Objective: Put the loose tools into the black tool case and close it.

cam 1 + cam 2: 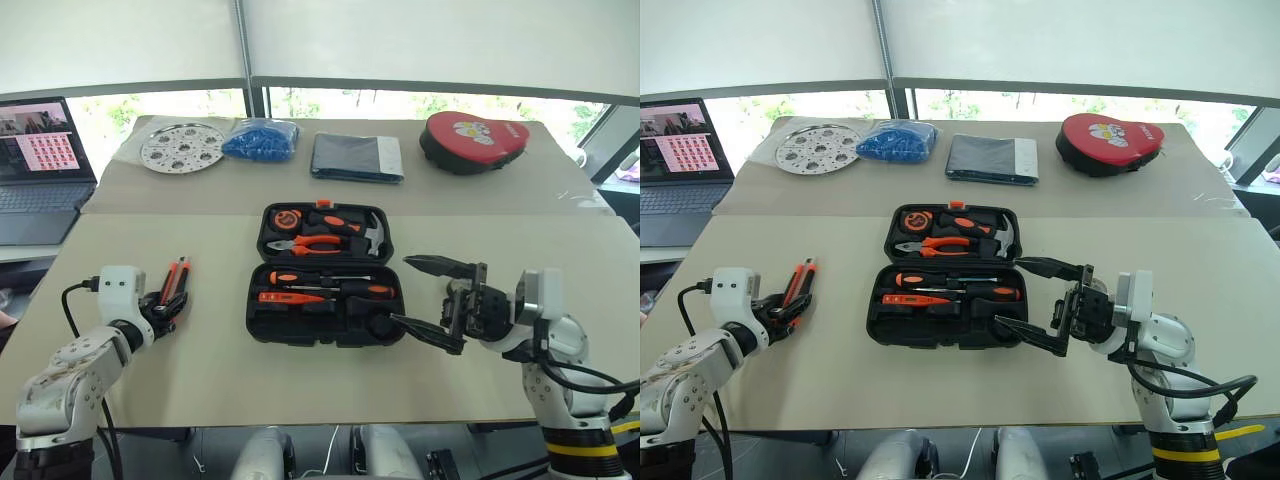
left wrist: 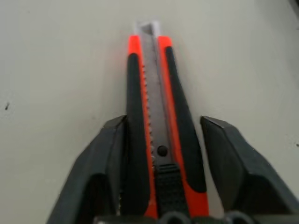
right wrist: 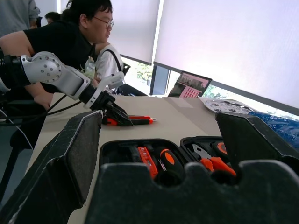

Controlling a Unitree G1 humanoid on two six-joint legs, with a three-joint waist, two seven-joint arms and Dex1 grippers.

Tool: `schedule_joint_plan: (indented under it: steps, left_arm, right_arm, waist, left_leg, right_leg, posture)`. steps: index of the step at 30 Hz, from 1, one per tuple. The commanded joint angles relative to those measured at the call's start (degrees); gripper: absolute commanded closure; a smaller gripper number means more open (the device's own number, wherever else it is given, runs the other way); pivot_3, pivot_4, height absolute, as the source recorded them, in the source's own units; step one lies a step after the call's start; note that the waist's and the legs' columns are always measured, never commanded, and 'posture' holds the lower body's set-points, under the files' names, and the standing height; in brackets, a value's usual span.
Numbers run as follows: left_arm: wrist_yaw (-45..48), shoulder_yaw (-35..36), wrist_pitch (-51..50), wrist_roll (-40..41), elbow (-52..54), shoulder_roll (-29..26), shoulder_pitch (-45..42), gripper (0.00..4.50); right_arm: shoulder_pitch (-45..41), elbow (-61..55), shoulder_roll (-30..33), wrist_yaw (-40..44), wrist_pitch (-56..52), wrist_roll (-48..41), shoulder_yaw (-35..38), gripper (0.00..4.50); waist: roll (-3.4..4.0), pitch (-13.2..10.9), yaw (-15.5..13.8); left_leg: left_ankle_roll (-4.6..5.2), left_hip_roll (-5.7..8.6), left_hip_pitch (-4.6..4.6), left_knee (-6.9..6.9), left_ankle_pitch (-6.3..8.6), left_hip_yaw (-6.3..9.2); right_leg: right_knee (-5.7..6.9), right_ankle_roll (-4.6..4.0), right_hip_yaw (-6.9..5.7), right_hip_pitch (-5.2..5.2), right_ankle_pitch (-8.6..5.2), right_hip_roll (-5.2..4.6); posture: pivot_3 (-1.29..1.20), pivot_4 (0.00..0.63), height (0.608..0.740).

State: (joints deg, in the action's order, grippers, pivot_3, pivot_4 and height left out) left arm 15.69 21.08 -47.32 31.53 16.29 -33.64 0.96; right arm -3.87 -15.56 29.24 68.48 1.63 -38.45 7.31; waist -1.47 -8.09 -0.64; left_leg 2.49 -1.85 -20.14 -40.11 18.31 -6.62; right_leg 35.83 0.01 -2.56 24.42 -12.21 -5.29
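The black-orange utility knife [image 1: 177, 280] lies on the table at the left. My left gripper [image 2: 163, 121] straddles its rear half, one finger [image 2: 105, 154] touching the knife's side and the other standing a little off it. The black tool case [image 1: 255, 325] lies open in the middle. Its near half holds two screwdrivers [image 1: 320, 277], a slim orange tester [image 1: 290, 297] and an empty round slot [image 1: 380, 322]. The far half holds pliers, a hammer and a tape measure. My right gripper [image 1: 400, 291] hangs wide open just right of the case, pointing at it with nothing between its fingers.
Along the far table stand a laptop [image 1: 35, 170], a round metal disc [image 1: 182, 147], a blue bag [image 1: 260, 140], a dark folder [image 1: 355, 157] and a red pouch [image 1: 472, 140]. People [image 3: 70, 37] sit beyond the table's left end.
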Motion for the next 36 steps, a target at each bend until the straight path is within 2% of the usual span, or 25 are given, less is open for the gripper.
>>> schedule_joint_plan:
  steps: [1, 4, 7, 10, 14, 18, 22, 26, 30, 36]
  left_arm:
    - [4.6, 0.5, 5.6, -1.4, 0.2, -0.9, 1.7, 2.81]
    - [13.4, 2.4, 16.7, -1.1, -0.3, -1.9, 0.3, 2.81]
    - [24.4, 0.6, 24.6, -1.5, -1.1, -5.1, -0.6, 2.81]
    - [43.8, -8.9, 31.4, -2.8, -0.3, -13.2, -4.8, 2.81]
    - [56.6, -23.5, 31.5, -6.4, 1.6, -17.7, -14.5, 2.81]
    - [59.1, -33.3, 29.9, -11.2, -0.2, -15.6, -21.8, 2.81]
    - [59.2, -39.8, 30.0, -17.4, -5.8, -12.4, -27.9, 2.81]
    - [57.6, -42.5, 31.7, -22.4, -10.9, -9.7, -31.2, 2.81]
    - [59.2, -44.7, 33.6, -25.4, -12.6, -9.6, -31.4, 2.81]
    - [58.1, -46.3, 31.7, -26.7, -13.4, -6.1, -31.5, 2.81]
  right_arm:
    - [0.6, -2.7, 1.3, -0.6, -0.4, -1.0, 1.7, 0.0]
    - [1.0, -3.8, 2.5, -1.3, -1.1, -1.9, 3.2, 0.0]
    - [1.7, -4.6, 4.2, -1.8, -2.2, -2.5, 4.9, 0.0]
    - [5.8, -4.5, 10.6, -0.3, -5.0, -1.8, 9.7, 0.0]
    - [11.3, -5.6, 16.4, 1.4, -8.3, -2.5, 13.3, 0.0]
    - [15.9, -7.8, 18.7, 2.3, -10.4, -1.0, 12.2, 0.0]
    - [17.5, -9.9, 17.7, 1.0, -10.8, -0.9, 11.4, 0.0]
    - [18.4, -11.1, 17.1, 0.7, -11.4, -1.4, 11.4, 0.0]
    - [18.6, -11.2, 16.6, 0.5, -11.4, -1.6, 11.8, 0.0]
    - [19.7, -11.1, 15.6, 0.6, -10.8, -0.9, 11.2, 0.0]
  waist:
    - [0.0, 0.0, 0.0]
    - [-0.03, 0.0, 0.0]
    - [-0.05, 0.0, -0.3]
    - [-0.02, 0.0, -0.6]
    - [0.08, -0.1, -1.2]
    - [0.04, -0.1, -0.3]
    - [-0.01, -0.1, 0.0]
    - [-0.03, -0.1, -0.2]
    - [-0.04, -0.1, -0.1]
    - [-0.01, -0.1, -0.5]
  left_leg:
    - [0.0, 0.0, 0.01, 0.02, 0.0, 0.0]
    - [-0.03, -0.01, -0.05, 0.05, -0.01, 0.0]
    - [-0.06, -0.04, -0.09, 0.05, -0.03, 0.02]
    - [-0.06, -0.03, -0.12, 0.07, -0.03, 0.03]
    - [0.09, 0.07, -0.19, 0.04, 0.02, -0.06]
    - [0.18, 0.06, -0.12, 0.04, 0.05, -0.05]
    - [0.44, 0.03, -0.09, 0.04, 0.19, -0.02]
    - [0.56, 0.04, -0.12, -0.09, 0.26, 0.01]
    - [0.67, 0.04, -0.15, -0.23, 0.32, -0.01]
    - [0.74, 0.1, -0.11, -0.28, 0.36, -0.01]
  right_leg:
    - [0.0, 0.0, 0.01, 0.0, 0.0, -0.02]
    - [0.0, -0.02, 0.01, 0.1, -0.01, -0.12]
    - [0.0, -0.07, -0.06, 0.13, -0.02, -0.22]
    - [-0.02, -0.14, -0.15, 0.14, -0.06, -0.21]
    - [-0.14, -0.11, -0.22, 0.08, -0.09, -0.13]
    - [-0.24, 0.03, -0.06, -0.07, -0.11, 0.17]
    - [-0.16, 0.1, 0.17, -0.05, -0.16, 0.42]
    - [-0.15, 0.12, 0.15, -0.06, -0.17, 0.43]
    - [-0.15, 0.21, 0.18, -0.08, -0.19, 0.4]
    - [-0.14, 0.26, 0.17, -0.16, -0.21, 0.28]
  posture:
    - [0.0, 0.15, 0.74]
    - [0.0, 0.15, 0.74]
    - [0.0, 0.15, 0.74]
    - [0.0, 0.15, 0.74]
    - [0.0, 0.15, 0.74]
    - [0.0, 0.15, 0.74]
    - [0.0, 0.15, 0.74]
    - [0.0, 0.15, 0.74]
    - [0.0, 0.15, 0.74]
    - [0.0, 0.15, 0.74]
